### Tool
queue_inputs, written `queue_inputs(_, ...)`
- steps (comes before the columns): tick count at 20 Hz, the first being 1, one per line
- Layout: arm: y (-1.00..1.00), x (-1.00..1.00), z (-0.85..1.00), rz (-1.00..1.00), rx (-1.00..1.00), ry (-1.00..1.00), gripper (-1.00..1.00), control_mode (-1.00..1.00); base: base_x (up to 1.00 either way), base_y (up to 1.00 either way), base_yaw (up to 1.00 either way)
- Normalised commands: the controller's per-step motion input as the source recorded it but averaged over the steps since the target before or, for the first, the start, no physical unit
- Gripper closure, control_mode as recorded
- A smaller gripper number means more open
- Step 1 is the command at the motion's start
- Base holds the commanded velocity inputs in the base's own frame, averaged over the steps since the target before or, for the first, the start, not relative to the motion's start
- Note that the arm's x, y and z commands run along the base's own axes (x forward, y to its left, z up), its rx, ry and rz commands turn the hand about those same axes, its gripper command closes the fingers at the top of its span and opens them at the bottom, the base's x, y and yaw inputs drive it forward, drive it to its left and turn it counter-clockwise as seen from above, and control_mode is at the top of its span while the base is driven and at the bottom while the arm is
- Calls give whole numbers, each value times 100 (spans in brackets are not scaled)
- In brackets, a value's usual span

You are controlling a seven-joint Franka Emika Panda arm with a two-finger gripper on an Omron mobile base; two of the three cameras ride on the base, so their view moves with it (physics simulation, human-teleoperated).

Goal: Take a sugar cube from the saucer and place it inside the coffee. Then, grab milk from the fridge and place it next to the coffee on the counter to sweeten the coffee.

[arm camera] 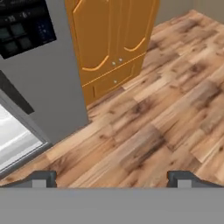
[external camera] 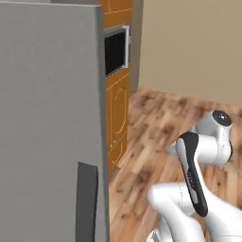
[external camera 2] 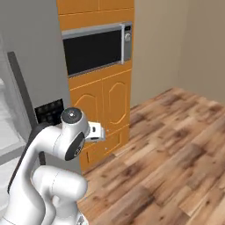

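Gripper faces the floor, fridge off to its side.

The gripper (arm camera: pixel 112 178), jaws wide apart and empty, looks down at the wooden floor (arm camera: pixel 157 113); the fridge (arm camera: pixel 52 87) lies up-left of it, door seemingly ajar, with no milk visible inside.

A: The fridge (external camera: pixel 47 118) at the left of the left base view looks like flat grey metal, matt and smooth, with a dark matt handle (external camera: pixel 87 203) low on it.

B: Beside it the cabinets (external camera 2: pixel 103 105) look like orange wood with a soft sheen, and the microwave (external camera 2: pixel 96 47) above them has a silvery metal frame around dark glossy glass.

A: The floor (arm camera: pixel 144 122) shows plank wood, brown and grainy, lightly polished. The arm (external camera: pixel 208 198) looks like glossy white plastic.
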Motion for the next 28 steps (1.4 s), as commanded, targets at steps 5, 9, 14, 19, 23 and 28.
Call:
queue_inputs(5, 0, 0, 0, 0, 0, 0, -100, 100, 94, -8, 74)
queue_inputs(9, 0, 0, 0, 0, 0, 0, -100, 100, 69, -5, 83)
queue_inputs(14, 0, 0, 0, 0, 0, 0, -100, 100, 23, 0, 89)
queue_inputs(19, 0, 0, 0, 0, 0, 0, -100, 100, 0, 36, 86)
queue_inputs(23, 0, 0, 0, 0, 0, 0, -100, 100, 53, 48, 54)
queue_inputs(28, 13, 2, 0, -1, 0, -8, -100, -100, 24, 30, 11)
